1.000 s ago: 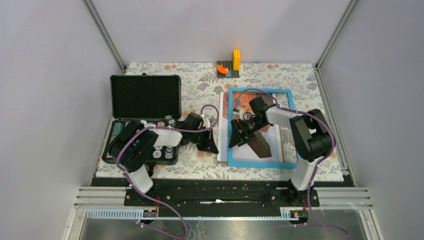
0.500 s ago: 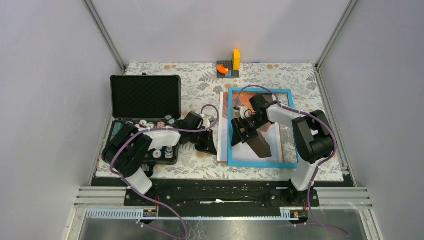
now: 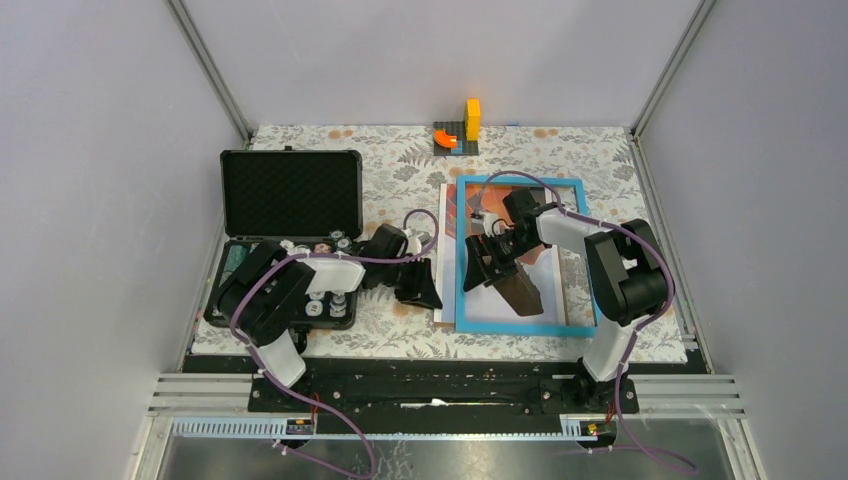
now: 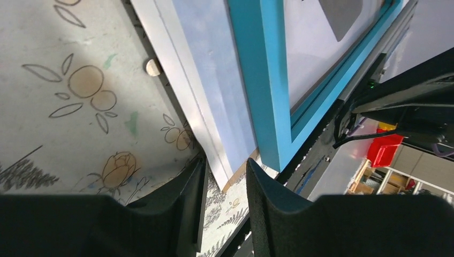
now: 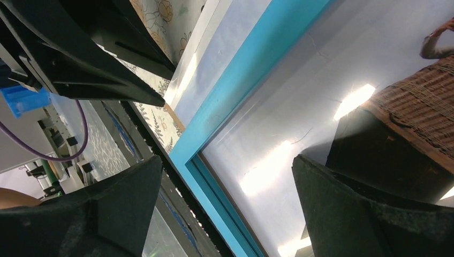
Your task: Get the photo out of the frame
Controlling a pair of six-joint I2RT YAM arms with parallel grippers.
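Observation:
The frame, thin and light blue, lies flat on the floral table at centre right. The photo sticks out from under its left side, with the balloon and wicker basket showing through the glass. My left gripper sits low at the photo's near left corner. In the left wrist view its jaws stand a narrow gap apart, with the corner of the photo and its brown backing just ahead, beside the frame. My right gripper is wide open over the frame's left border, and the wicker basket shows under the glass.
An open black foam-lined case lies at the left, its lower half holding small parts. An orange and yellow block piece stands at the back. A small beige disc lies by the photo's edge. Grey walls enclose the table.
My left arm has shifted slightly, its gripper staying at the photo's near left corner. My right gripper has barely moved over the frame's left border.

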